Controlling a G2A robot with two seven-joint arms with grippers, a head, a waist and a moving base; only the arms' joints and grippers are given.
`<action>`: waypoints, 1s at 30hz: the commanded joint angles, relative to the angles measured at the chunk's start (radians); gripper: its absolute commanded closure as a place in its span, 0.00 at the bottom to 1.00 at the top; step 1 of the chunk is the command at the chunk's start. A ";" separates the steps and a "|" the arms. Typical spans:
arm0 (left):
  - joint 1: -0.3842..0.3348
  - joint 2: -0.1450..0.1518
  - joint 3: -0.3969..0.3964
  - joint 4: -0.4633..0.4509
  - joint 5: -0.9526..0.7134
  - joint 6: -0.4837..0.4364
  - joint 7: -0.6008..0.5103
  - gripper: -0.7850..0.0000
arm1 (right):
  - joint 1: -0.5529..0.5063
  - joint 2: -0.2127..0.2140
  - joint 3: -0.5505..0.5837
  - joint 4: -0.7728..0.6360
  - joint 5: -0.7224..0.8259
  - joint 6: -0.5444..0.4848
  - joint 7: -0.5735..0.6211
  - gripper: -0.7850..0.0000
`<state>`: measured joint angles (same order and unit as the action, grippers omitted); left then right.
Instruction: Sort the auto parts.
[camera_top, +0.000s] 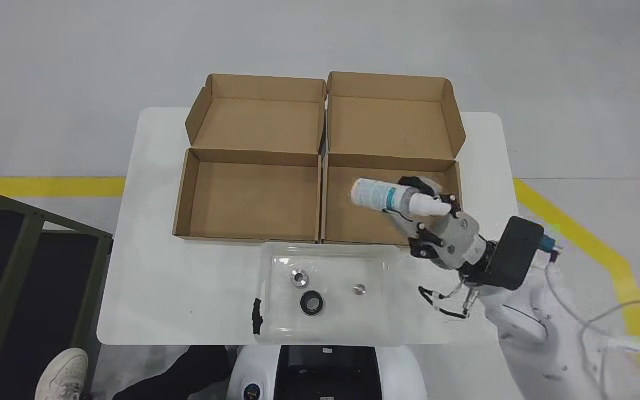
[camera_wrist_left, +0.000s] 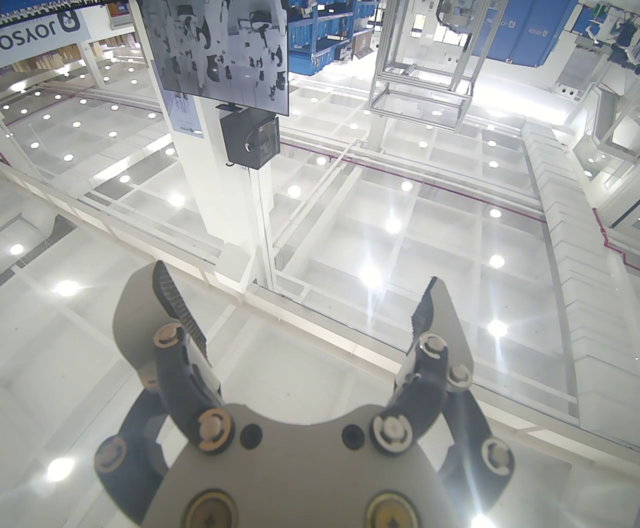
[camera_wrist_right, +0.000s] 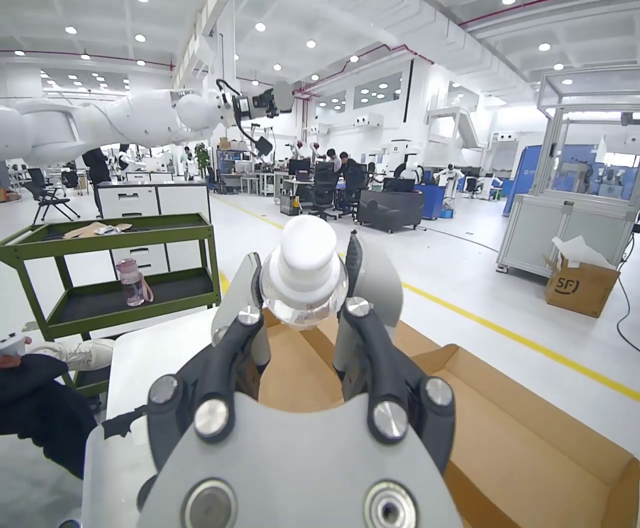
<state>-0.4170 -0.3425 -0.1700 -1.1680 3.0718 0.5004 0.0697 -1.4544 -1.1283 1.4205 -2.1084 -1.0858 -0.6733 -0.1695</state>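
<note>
While the right claw (camera_top: 416, 205) hangs above the white worktop (camera_top: 150, 260), its fingers are closed tight on a bottle (camera_top: 375, 193), pinching it at the neck.

Item 1, bottle: white body, blue label, white cap. It lies roughly level in the claw, with the cap towards the wrist and the base pointing away. It is held in the air, touching nothing below.

Item 2, cardboard box (camera_top: 345, 215): open, with its lid flap folded back. It sits directly beneath the claw and the bottle.

Item 3, second cardboard box (camera_top: 247, 200): open in the same way. It stands wall to wall with the first, on the side beyond the bottle's base and farther from the claw.

Item 4, clear tray (camera_top: 340, 318): it rests on the worktop just beside the boxes' front walls, below the claw and near it. Black tape (camera_top: 257, 315) marks the corner farthest from the claw.

Item 5, tray contents, three pieces lying apart from one another:
- Small metal piece (camera_top: 360, 289), the nearest of the three to the claw.
- Black ring (camera_top: 312, 301), farther off.
- Metal ring (camera_top: 298, 278), just beside the black ring.

Item 6, left claw (camera_wrist_left: 295, 295): raised high, well apart from the right claw. It points at the ceiling with its toothed fingers spread wide.
</note>
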 joint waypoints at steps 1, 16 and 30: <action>0.000 0.000 0.000 0.000 0.000 0.000 0.000 0.00 | -0.014 0.002 -0.002 0.016 -0.018 -0.014 0.011 1.00; 0.000 0.000 0.000 0.000 0.000 0.000 0.000 0.00 | -0.008 0.005 -0.074 0.151 -0.225 -0.006 0.072 1.00; 0.000 0.000 0.000 0.000 0.000 0.000 0.000 0.00 | 0.143 -0.013 -0.213 0.264 -0.290 0.070 0.253 1.00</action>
<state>-0.4170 -0.3425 -0.1700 -1.1680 3.0718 0.5004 0.0697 -1.3225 -1.1405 1.2140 -1.8486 -1.3689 -0.6101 0.0736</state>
